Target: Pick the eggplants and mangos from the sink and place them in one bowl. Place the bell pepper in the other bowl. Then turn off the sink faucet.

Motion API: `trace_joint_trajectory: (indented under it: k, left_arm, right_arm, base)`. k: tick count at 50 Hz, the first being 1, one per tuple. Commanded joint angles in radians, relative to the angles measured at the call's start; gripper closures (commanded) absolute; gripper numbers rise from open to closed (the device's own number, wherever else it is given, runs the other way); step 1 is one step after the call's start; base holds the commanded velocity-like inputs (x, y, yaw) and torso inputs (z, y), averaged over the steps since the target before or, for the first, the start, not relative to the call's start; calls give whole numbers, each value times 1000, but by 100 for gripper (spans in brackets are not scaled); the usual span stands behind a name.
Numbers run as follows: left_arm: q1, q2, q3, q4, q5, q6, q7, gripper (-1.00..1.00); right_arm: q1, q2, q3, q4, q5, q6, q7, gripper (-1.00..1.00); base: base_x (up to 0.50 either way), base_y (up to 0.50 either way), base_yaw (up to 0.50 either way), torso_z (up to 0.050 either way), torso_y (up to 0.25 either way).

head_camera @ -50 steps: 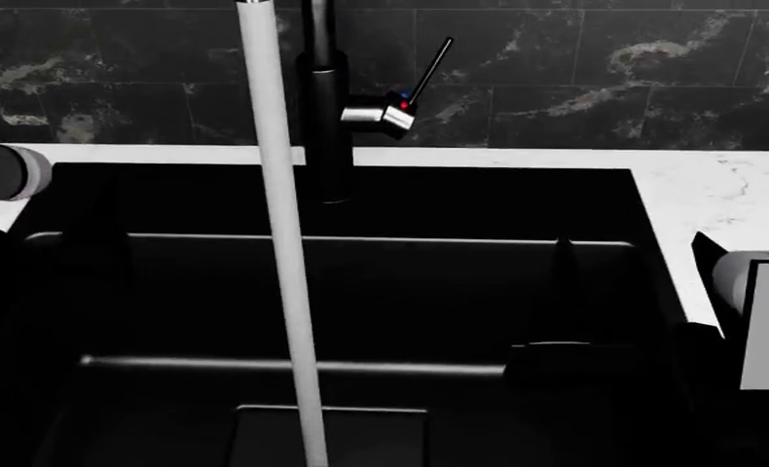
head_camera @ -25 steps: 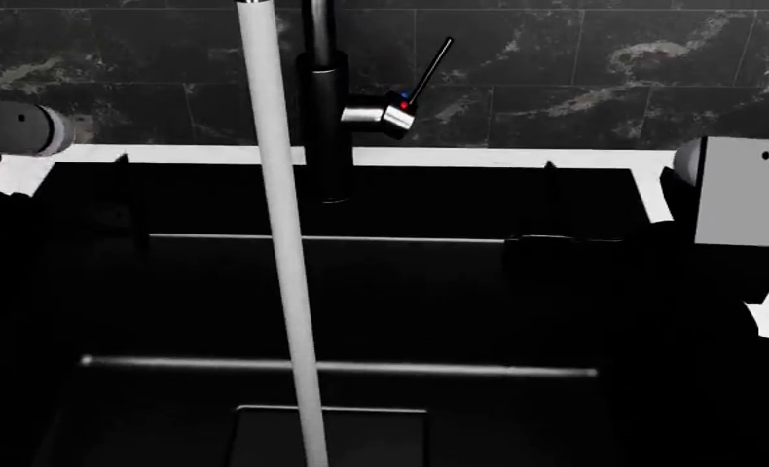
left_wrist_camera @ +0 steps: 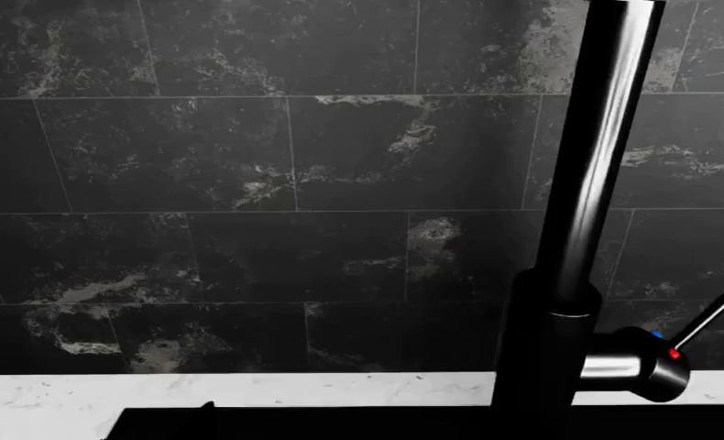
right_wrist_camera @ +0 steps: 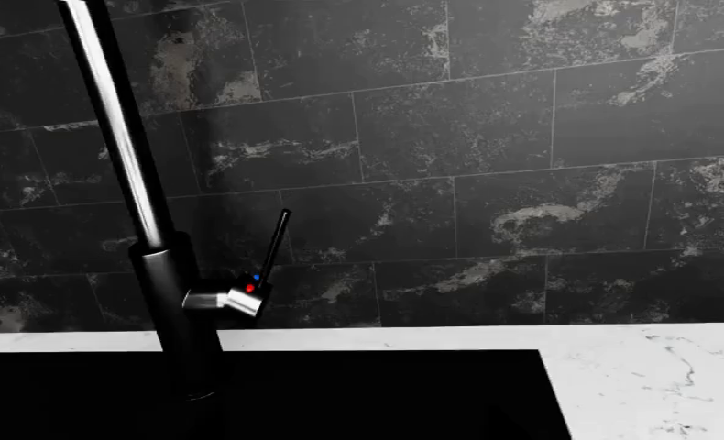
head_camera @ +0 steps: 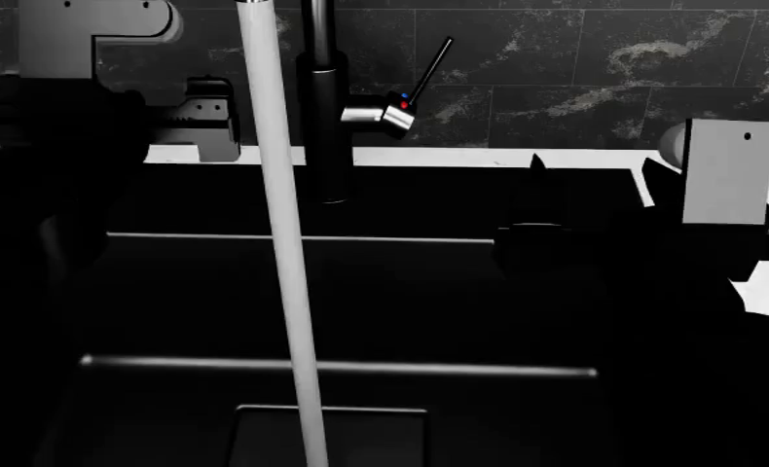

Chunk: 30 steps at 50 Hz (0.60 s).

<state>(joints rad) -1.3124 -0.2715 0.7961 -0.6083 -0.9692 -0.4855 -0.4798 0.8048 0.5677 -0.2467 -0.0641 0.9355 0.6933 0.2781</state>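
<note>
A: Status on the tall black upright tube faucet (head_camera: 325, 126)?
B: Standing at the back rim of the large rectangular matte black sink basin (head_camera: 358, 302). Thin black side lever (head_camera: 433, 66) angles up from a short metallic stub with red and blue dots. A white stream of water (head_camera: 278, 233) falls in front of the faucet down to the square recessed drain plate (head_camera: 330, 436).

A: Produce?
B: No eggplants, mangos or bell pepper visible in any view. Basin interior is very dark; only the stepped ledge lines show.

A: Left gripper?
B: Left gripper (head_camera: 202, 125) is raised to one side of the faucet, against the dark marbled tile wall (head_camera: 593, 58), above the white marble counter strip (head_camera: 489, 156). Grey body with dark fingers; I can't tell how far apart the fingers are. Nothing visibly held. Its wrist camera looks at the wall with the faucet tube (left_wrist_camera: 588, 202) close by and the lever stub (left_wrist_camera: 637, 362) at the frame edge.

A: Right?
B: Right gripper (head_camera: 540, 209) is on the faucet's lever side, over the basin's back corner. Dark silhouette against a dark sink, so the finger gap is unreadable; no object seen in it. Its wrist camera shows the faucet (right_wrist_camera: 154, 238), lever (right_wrist_camera: 271, 243), sink corner (right_wrist_camera: 337, 394) and counter (right_wrist_camera: 643, 376).
</note>
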Motion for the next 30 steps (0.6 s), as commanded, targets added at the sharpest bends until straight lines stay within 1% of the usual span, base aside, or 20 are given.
trace_joint_trajectory:
  k: [1, 5, 7, 8, 9, 11, 16, 17, 19, 22, 23, 26, 27, 28, 29, 30]
  left_arm:
    - [-24, 31, 33, -104, 64, 46, 25, -100]
    - [12, -6, 29, -29, 54, 39, -1, -100]
    - [21, -19, 21, -18, 44, 39, -1, -100]
    - [39, -32, 12, 21, 30, 35, -19, -100]
    - [43, -37, 8, 35, 24, 32, -25, -100]
    - [55, -52, -1, 70, 9, 23, -39, -100]
    - [78, -87, -13, 157, -20, -1, -67, -100]
    - [79, -91, -15, 166, -24, -5, -69, -100]
    - [86, -101, -24, 194, -38, -9, -80, -100]
    - [99, -111, -23, 207, -42, -7, -73, -100]
    - [106, -109, -20, 211, -39, -6, -76, -100]
    - [106, -107, -22, 219, -43, -8, -81, -100]
    - [108, -106, -22, 222, -44, -8, -81, -100]
    - [110, -105, -19, 226, -43, -7, -84, -100]
    - [111, -102, -17, 227, -41, -7, -84, -100]
    - [112, -101, -16, 227, -40, -8, -85, -100]
  right_arm:
    - [15, 13, -16, -7, 9, 31, -6, -100]
    - [30, 16, -26, -4, 8, 41, -16, -100]
    - [77, 13, -47, 19, 5, 81, -10, -100]
    - [138, 0, -53, 11, 25, 128, 9, -100]
    - [112, 7, -54, 11, 11, 95, -15, -100]
    - [114, 12, -66, 10, 2, 87, -40, -100]
    - [90, -6, -31, 9, 3, 40, -17, -100]
    - [82, -9, -25, 8, -3, 16, -27, -100]
    - [49, -32, 11, 13, -6, -81, -77, -100]
    - [32, -43, 15, 4, -64, -142, -44, -100]
    - [33, -46, 19, -1, -77, -120, 20, -100]
    - [60, -22, -15, -6, -67, -42, 28, -100]
    - [210, -172, -165, 144, -217, -192, -122, -100]
    - [360, -322, -15, 294, -367, -319, -272, -100]
    - [510, -472, 135, 444, -517, -406, -422, -100]
    - [534, -492, 285, 594, -667, -435, -522, -100]
  base:
    - [0, 0, 0, 0, 0]
    - [0, 0, 0, 0, 0]
    - [0, 0, 0, 0, 0]
    - [0, 0, 0, 0, 0]
    - [0, 0, 0, 0, 0]
    - [0, 0, 0, 0, 0]
    - [0, 0, 0, 0, 0]
    - [0, 0, 0, 0, 0]
    - [0, 0, 0, 0, 0]
    - [0, 0, 0, 0, 0]
    - [0, 0, 0, 0, 0]
    - [0, 0, 0, 0, 0]
    - [0, 0, 0, 0, 0]
    - [0, 0, 0, 0, 0]
    - [0, 0, 0, 0, 10]
    - [0, 0, 0, 0, 0]
